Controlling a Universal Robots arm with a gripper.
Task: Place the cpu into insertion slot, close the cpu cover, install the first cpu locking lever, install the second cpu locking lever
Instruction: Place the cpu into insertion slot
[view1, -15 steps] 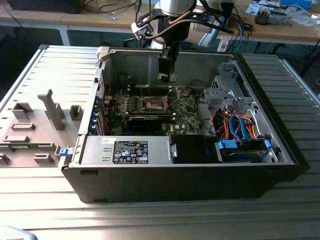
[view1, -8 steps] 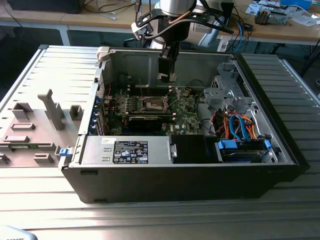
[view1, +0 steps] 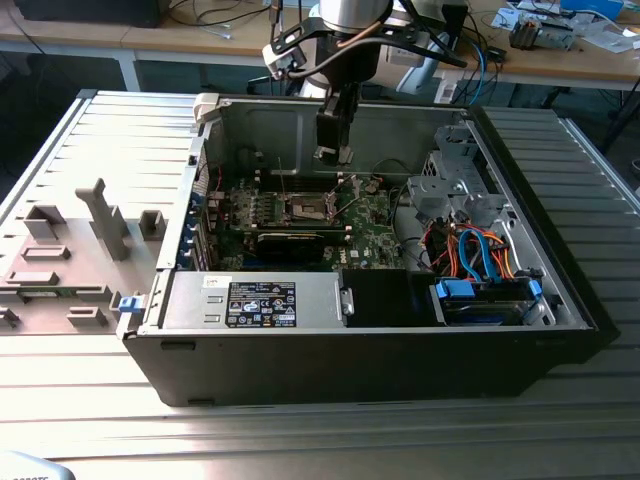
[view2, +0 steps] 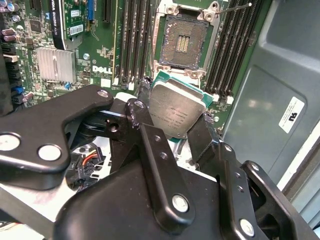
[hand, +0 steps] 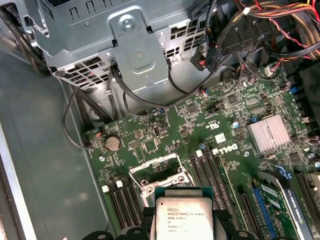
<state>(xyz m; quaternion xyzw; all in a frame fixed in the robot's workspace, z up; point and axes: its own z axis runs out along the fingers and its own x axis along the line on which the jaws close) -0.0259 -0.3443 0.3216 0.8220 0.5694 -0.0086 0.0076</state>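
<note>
My gripper (view1: 333, 153) hangs inside the open computer case, a little above the green board and just behind the insertion slot (view1: 308, 207). It is shut on the cpu (view2: 175, 107), a square chip with a silvery top and green edge, held by two opposite sides between black fingers (view2: 142, 102). In the second wrist view the insertion slot (view2: 185, 42) lies uncovered, dark centre showing, with a thin lever wire (view2: 235, 7) sticking out beside it. In the first wrist view the cpu (hand: 184, 220) sits just short of the slot's metal rim (hand: 159, 175).
Black memory slots (view2: 132, 35) flank the socket. A finned heatsink (view2: 55, 65) and graphics card lie beyond. A grey drive cage (view1: 440, 185), orange and blue cables (view1: 470, 250) and the power supply (view1: 255, 300) crowd the case. Grey fixtures (view1: 100, 215) stand on the exterior view's left.
</note>
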